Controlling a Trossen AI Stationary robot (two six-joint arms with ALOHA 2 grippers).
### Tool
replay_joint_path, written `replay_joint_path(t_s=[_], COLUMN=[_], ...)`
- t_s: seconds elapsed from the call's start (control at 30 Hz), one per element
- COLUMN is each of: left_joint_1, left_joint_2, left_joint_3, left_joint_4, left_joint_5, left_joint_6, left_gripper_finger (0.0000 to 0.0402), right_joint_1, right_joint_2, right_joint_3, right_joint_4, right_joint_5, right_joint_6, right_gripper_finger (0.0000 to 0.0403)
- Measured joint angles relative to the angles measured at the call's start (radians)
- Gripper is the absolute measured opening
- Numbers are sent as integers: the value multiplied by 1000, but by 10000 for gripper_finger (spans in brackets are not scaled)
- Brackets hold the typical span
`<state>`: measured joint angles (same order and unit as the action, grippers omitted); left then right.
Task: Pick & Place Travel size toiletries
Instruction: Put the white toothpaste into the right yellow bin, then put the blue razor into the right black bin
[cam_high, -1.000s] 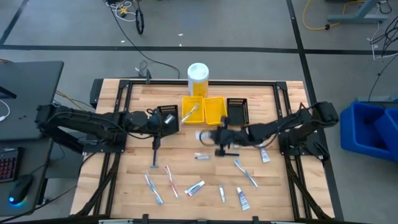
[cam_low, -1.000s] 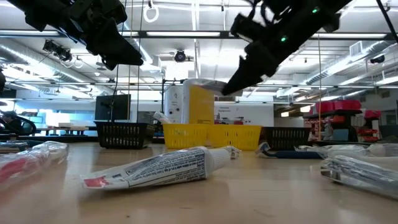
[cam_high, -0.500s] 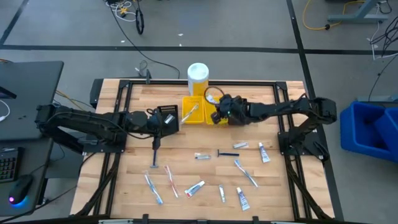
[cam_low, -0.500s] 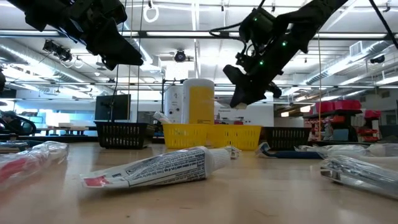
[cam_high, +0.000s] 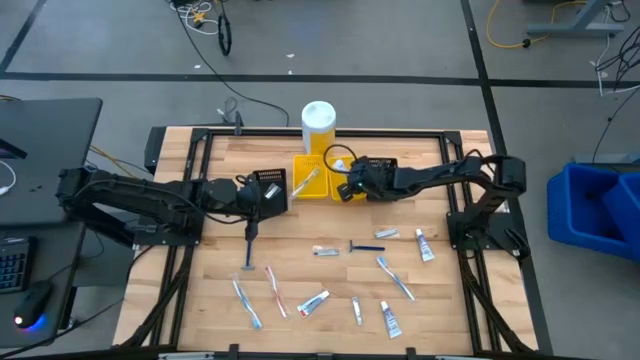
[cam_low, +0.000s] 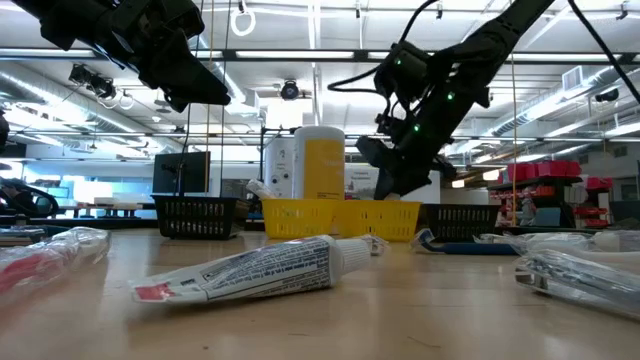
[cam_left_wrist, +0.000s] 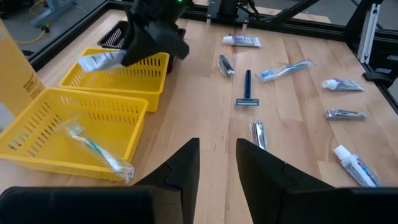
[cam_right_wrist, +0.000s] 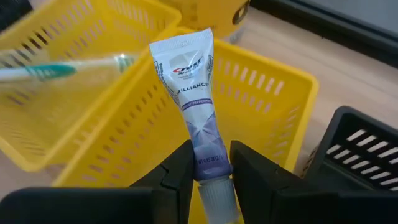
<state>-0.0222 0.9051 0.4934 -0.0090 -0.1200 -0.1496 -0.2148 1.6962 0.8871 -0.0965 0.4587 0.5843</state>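
Observation:
My right gripper (cam_high: 347, 186) (cam_right_wrist: 208, 169) is shut on a small white and purple toothpaste tube (cam_right_wrist: 186, 81). It holds the tube over the right one of two yellow bins (cam_high: 346, 172). The left yellow bin (cam_high: 309, 178) holds a wrapped toothbrush (cam_left_wrist: 99, 152). My left gripper (cam_high: 262, 197) (cam_left_wrist: 217, 158) hangs open above the table's left half, with nothing between its fingers. More travel size toiletries lie on the wood nearer the front: a blue razor (cam_high: 365, 247), toothbrushes (cam_high: 395, 277) and toothpaste tubes (cam_high: 313, 302). My right gripper pinches the tube's cap end (cam_right_wrist: 208, 158) between its two fingers, which lie along the tube. The fingers slant down from the table's right. The tube sticks out past the fingertips with its flat crimped end (cam_right_wrist: 181, 43) farthest out, clear of the bin below.
A black bin (cam_high: 381, 178) stands right of the yellow bins. A second black bin (cam_low: 200, 215) stands to their left. A tall white and yellow container (cam_high: 318, 125) stands at the far edge behind the bins. A toothpaste tube (cam_low: 250, 272) lies close to the low camera.
My right gripper has carried the toothpaste tube from above the table's middle toward the far edge. It now hangs over the right yellow bin. It has rolled at the wrist and sunk a little on the way.

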Motion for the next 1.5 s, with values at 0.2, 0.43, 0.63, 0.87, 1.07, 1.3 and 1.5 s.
replay_joint_path(t_s=[0.2,0.43,0.63,0.87,1.07,1.3,1.5], left_joint_1=[0,0,0,0,0,0,0], left_joint_2=[0,0,0,0,0,0,0], left_joint_3=[0,0,0,0,0,0,0], left_joint_4=[0,0,0,0,0,0,0], left_joint_5=[0,0,0,0,0,0,0], left_joint_6=[0,0,0,0,-1,0,0], left_gripper_finger=[112,112,112,112,112,112,112], right_joint_1=[-9,-9,-14,-14,-14,-14,-14], right_joint_2=[20,20,20,20,20,20,20], right_joint_3=[0,0,0,0,0,0,0], right_joint_4=[3,4,4,24,44,57,70], right_joint_5=[1,-70,-69,-70,-69,-68,-68], right_joint_6=[-49,-106,-118,-182,-186,-230,-282], right_gripper_finger=[108,120,128,157,193,215,215])
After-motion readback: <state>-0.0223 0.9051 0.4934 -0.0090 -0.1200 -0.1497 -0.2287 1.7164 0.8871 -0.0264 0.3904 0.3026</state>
